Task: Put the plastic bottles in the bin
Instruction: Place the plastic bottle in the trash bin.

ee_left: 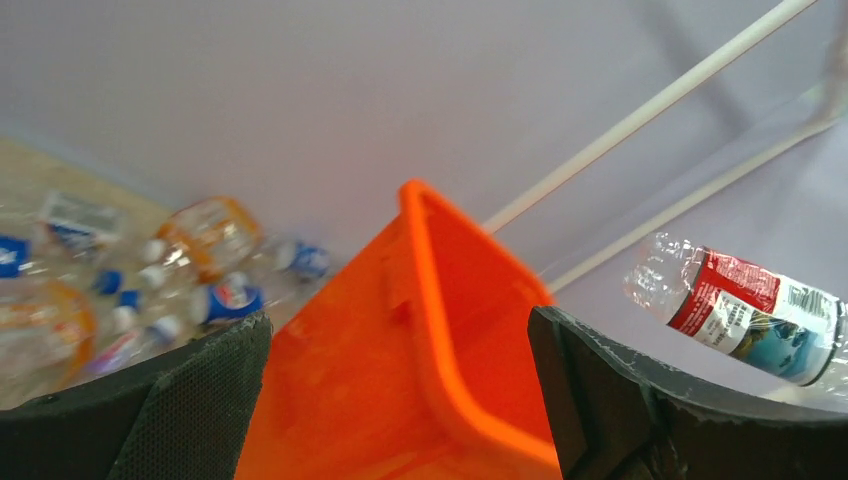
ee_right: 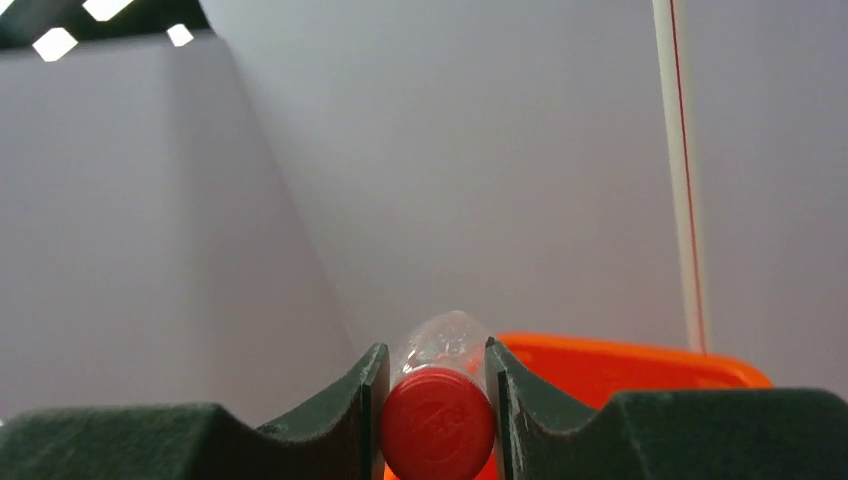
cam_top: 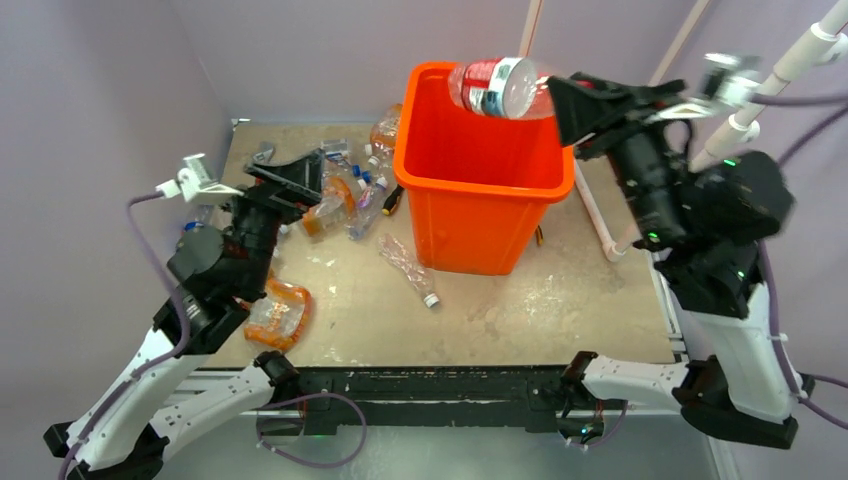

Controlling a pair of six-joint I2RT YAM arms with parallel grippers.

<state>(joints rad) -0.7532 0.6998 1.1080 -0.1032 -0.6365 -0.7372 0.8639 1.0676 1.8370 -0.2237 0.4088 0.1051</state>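
risk, top view: red-label bottle (cam_top: pixel 497 87) held sideways over the far rim of the bin (cam_top: pixel 470 220) by the right pincer (cam_top: pixel 556 100); released here it could glance off the rim onto the desk (cam_top: pixel 560 300). left wrist view: left pincer (ee_left: pixel 400 400) spread wide, empty, other bottles (ee_left: pixel 230 298) heaped beside the bin. right wrist view: jaws pinch at the red cap (ee_right: pixel 437 425), clear crinkled body beyond.
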